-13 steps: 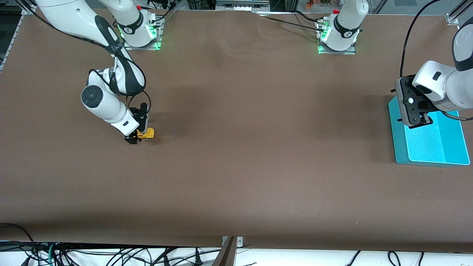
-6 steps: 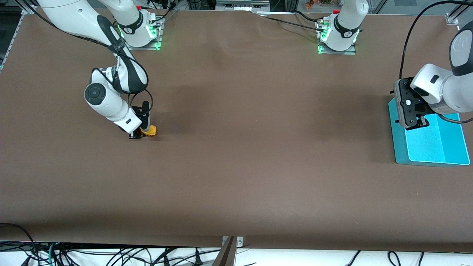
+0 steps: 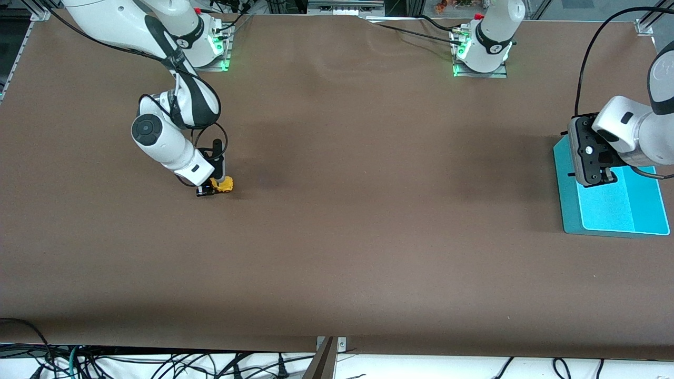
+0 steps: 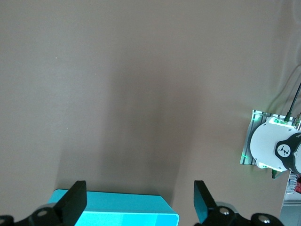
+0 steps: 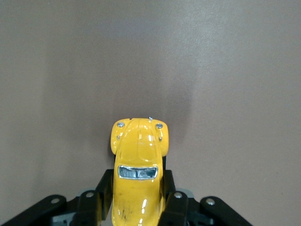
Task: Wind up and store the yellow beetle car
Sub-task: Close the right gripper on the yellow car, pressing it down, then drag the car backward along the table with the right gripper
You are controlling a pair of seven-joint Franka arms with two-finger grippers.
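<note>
Brown matte surface carried tiny yellow beetle car toward right arm's end. Right gripper jaws clamped car's flanks, wheels down, likely for pull-back winding. Left gripper waited, jaws wide, over turquoise tray, probable storage spot.

A wide table covered in plain brown matting carries everything. Toward the right arm's end, the yellow beetle car sits with its wheels down on the brown surface. Toward the left arm's end lies a shallow turquoise tray, flat on the matting. The two arms' base plates stand along the table's edge farthest from the front camera.
</note>
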